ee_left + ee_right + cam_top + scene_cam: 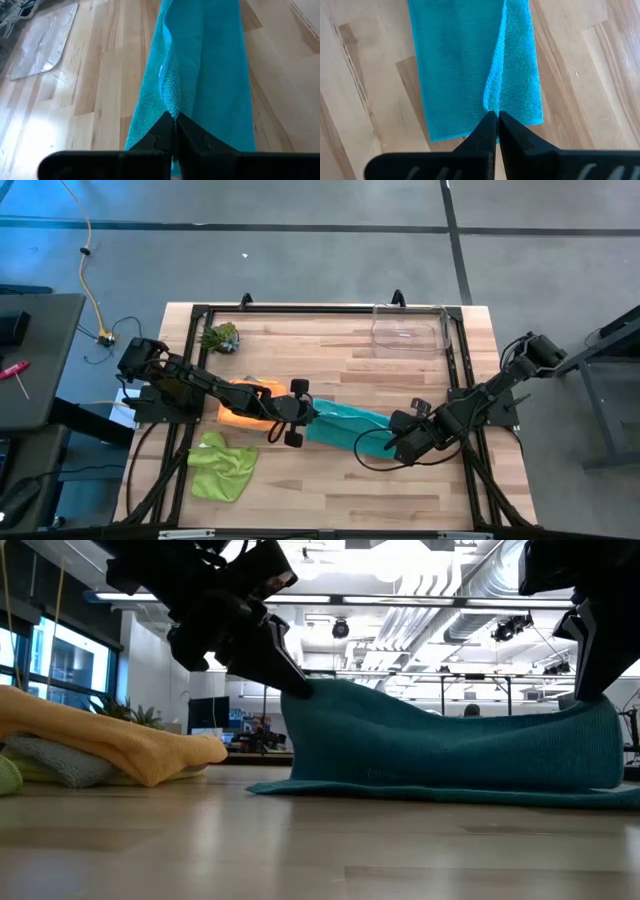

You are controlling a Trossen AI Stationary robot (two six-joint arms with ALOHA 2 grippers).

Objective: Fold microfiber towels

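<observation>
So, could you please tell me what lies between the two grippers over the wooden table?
The teal microfiber towel spans from the left gripper to the right gripper, each shut on one end; the high view shows it.

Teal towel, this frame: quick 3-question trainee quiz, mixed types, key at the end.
1. True or false: both end effectors are shut on the teal towel.
2. Which towel lies alone near the table's front left? A orange, B lime green, C grey.
3. Fill in: the clear plastic bin sits at the table's far ____ side.

Key:
1. True: left end effector and right end effector each pinch an end.
2. B, the lime green towel.
3. Right.
</observation>
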